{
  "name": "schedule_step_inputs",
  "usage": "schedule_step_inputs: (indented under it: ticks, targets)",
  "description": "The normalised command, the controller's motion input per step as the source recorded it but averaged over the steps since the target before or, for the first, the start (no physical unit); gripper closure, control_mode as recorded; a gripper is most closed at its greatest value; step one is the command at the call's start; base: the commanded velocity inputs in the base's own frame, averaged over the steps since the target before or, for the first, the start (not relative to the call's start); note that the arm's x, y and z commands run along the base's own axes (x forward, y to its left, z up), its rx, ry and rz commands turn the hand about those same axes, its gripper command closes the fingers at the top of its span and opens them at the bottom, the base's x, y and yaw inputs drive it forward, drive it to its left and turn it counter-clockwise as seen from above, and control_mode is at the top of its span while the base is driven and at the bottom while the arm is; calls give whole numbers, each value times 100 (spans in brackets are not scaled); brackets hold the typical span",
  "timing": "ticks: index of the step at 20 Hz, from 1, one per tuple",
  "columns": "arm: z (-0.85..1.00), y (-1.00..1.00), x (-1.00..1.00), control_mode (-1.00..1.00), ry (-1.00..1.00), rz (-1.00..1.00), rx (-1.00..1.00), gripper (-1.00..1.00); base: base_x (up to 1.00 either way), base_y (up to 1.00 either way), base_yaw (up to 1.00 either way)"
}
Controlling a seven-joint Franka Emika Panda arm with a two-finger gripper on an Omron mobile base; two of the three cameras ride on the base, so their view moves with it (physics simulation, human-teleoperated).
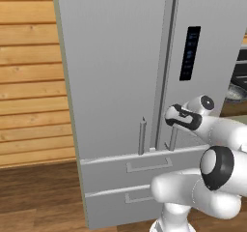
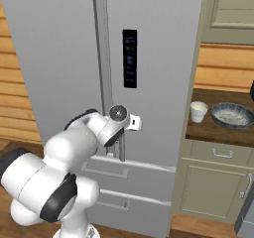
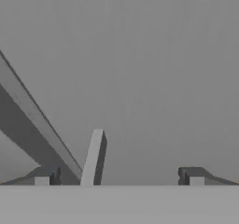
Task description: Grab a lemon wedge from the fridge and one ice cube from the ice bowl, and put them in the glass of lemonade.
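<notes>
A: What step are we on?

B: Step one, by the look of it: getting the fridge [image 2: 149, 58] open. Both doors are closed and the gripper [image 3: 119, 176] sits right up against the right door's bar handle [image 3: 92, 158], jaws spread wide, nothing in them.

A: Handle between the fingers?

B: In the hand view, yes. The bar rises between the two tips, nearer the left one, w/ no contact I can confirm. Next move, I'd judge: centre on the bar, close on it, then pull so the door swings out.

A: Where's the lemon wedge?

B: Can't see it; presumably inside the fridge, behind the closed doors. The glass of lemonade [image 2: 198, 111] stands on the counter [image 2: 208, 130] to the right of the fridge, w/ the ice bowl [image 2: 232, 115] just beside it.

A: Anything else hard to read?

B: Ice cubes in the bowl, just a whitish speckle, can't pick one out. In the left base view the wrist blocks the handle, so grip alignment is unclear there.
</notes>
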Motion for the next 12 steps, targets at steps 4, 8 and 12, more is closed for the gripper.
schedule_step_inputs:
  ticks: [4, 8, 12]
  targets:
    - [-31, -8, 34, -100, 3, 2, 0, -100, 0, 0, 0]
    - [-40, 0, 25, -100, 9, 1, 0, -100, 0, 0, 0]
    - [-51, 0, 7, -100, 20, 0, 0, -100, 0, 0, 0]
